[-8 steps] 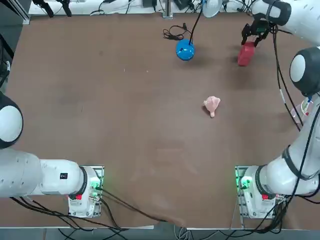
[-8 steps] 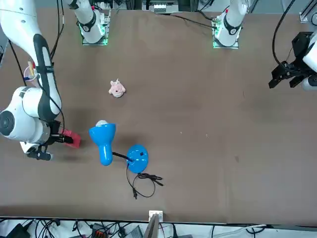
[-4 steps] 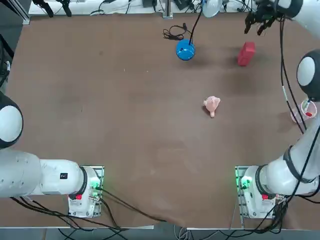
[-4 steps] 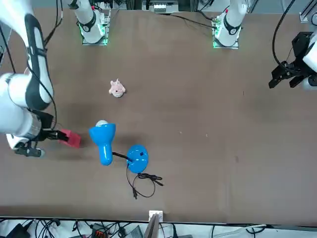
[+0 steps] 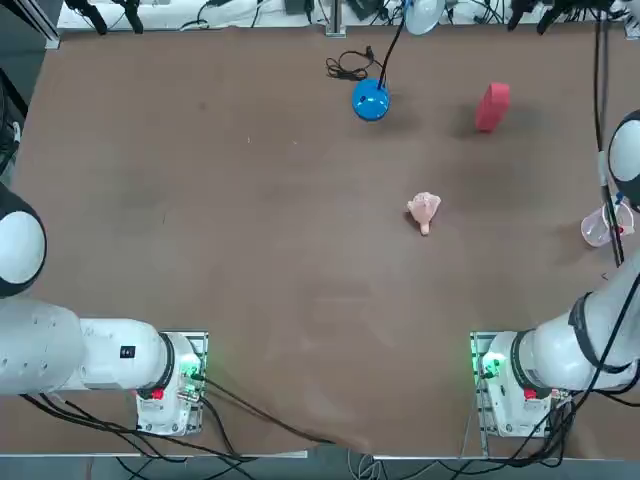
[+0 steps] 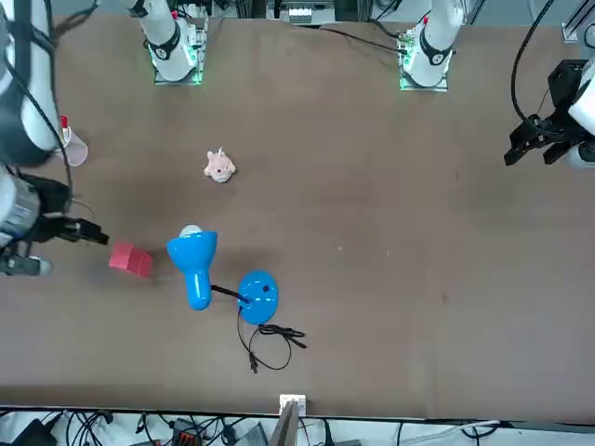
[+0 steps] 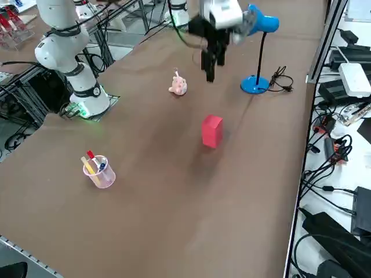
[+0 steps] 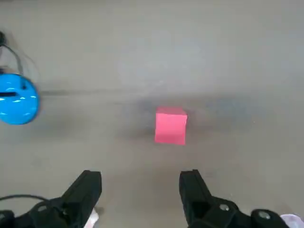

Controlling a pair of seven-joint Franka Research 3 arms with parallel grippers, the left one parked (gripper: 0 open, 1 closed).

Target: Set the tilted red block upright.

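Observation:
The red block stands by itself on the brown table at the far right, with nothing touching it. From the side, the red block is taller than wide and looks upright. My right gripper hangs high above the table, apart from the block. At the wrist, the gripper is open with nothing between its fingers, and the red block lies well below it. From overhead the gripper sits at the table's far edge, and from the front the red block is beside it.
A blue desk lamp stands left of the block, its round base trailing a black cable. A pale pink lumpy object lies nearer the middle. A clear cup with pens stands at the right edge.
My right gripper has let go of the red block and lifted away towards the table's far edge. The block stays standing where it was left.

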